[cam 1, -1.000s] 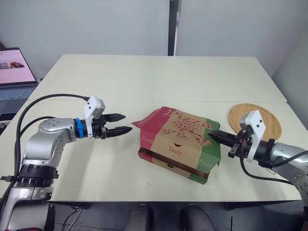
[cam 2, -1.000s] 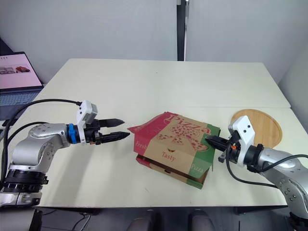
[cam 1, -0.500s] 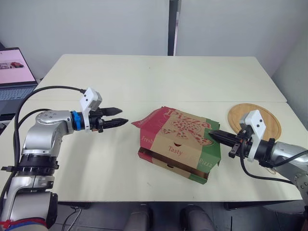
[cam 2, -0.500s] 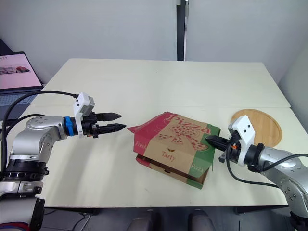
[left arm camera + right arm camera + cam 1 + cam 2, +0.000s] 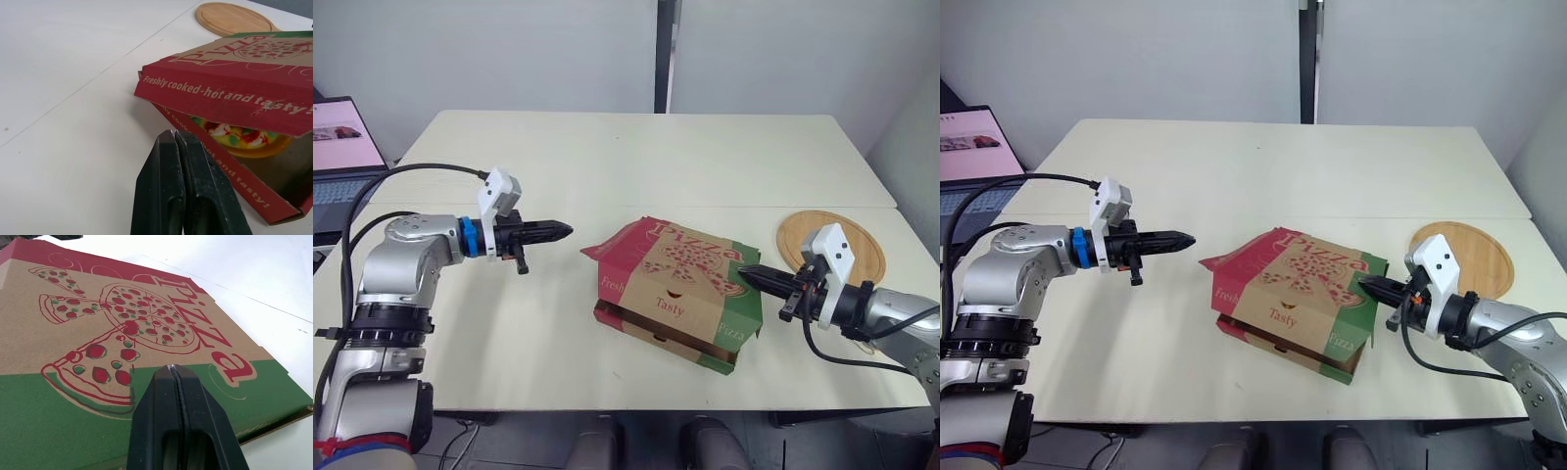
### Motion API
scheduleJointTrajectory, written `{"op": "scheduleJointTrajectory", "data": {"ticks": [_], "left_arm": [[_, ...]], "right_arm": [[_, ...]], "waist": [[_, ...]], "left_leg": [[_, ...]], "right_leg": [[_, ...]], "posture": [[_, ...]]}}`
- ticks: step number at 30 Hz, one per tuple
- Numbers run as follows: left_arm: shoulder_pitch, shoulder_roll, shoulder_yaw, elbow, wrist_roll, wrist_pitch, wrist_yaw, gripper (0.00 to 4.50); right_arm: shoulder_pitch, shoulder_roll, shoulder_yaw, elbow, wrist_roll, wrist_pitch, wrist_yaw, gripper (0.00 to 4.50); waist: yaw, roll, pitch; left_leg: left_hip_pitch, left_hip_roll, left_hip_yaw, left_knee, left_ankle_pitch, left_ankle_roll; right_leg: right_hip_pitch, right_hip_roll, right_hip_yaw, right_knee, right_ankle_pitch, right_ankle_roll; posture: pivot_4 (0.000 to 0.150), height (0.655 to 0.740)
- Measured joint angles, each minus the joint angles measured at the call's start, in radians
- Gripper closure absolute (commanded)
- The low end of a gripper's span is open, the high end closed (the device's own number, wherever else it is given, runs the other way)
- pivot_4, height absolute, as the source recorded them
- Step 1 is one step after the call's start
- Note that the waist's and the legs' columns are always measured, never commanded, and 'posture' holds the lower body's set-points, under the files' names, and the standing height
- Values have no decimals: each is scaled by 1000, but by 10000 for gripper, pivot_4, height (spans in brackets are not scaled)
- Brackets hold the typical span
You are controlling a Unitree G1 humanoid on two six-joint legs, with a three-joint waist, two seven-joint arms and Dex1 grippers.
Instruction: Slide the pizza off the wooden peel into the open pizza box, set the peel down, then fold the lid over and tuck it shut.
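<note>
The box (image 5: 677,311) sits on the worktop (image 5: 607,157) with its lid (image 5: 690,257) folded over but not tucked. The red side flap (image 5: 225,95) on the box's left hangs outside the base and leaves a gap under it. Through that gap the pizza (image 5: 234,136) shows inside the box, under the lid.

The left hand (image 5: 566,231) hangs above the worktop to the left of the box, apart from it, level with the box's far left corner and pointing at it. Its fingers (image 5: 164,191) are pressed together and hold nothing.

The right hand (image 5: 744,272) comes in from the box's right side. Its tip is over the green band along the right edge of the lid. Its fingers (image 5: 156,431) are also closed together, with nothing between them. Whether the tip presses on the cardboard or only hovers just above it cannot be told.

The peel (image 5: 832,245) lies flat on the worktop to the right of the box, a little beyond its right edge and past the right hand, with nothing on it. A laptop (image 5: 342,147) stands open well to the left of the box, off the worktop's left edge.
</note>
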Motion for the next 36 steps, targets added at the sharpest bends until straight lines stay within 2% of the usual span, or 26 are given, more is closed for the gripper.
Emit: {"op": "scheduleJointTrajectory", "data": {"ticks": [9, 18, 36], "left_arm": [[3, -6, 0, -60, -23, 54, -16, 44852], [27, -89, -21, -78, -15, 31, 29, 44852], [42, -150, -30, -125, -18, 36, 71, 44852]], "right_arm": [[-18, -19, 7, 19, -2, 0, 24, 45000], [-55, -37, 17, 40, -5, -3, 54, 45000], [-66, -43, 19, 40, -11, -3, 56, 45000]], "waist": [[0, 0, 0], [0, 0, 0], [0, 0, 0]], "left_leg": [[0, 0, 0, 0, 0, 0], [0, 0, 0, 0, 0, 0], [0, 0, 0, 1, 0, 0]], "right_leg": [[0, 0, 0, 0, 0, 0], [0, 0, 0, 0, 0, 0], [0, 0, 0, 0, 0, 0]], "posture": [[1500, 7318], [1500, 7318], [1500, 7318]]}}
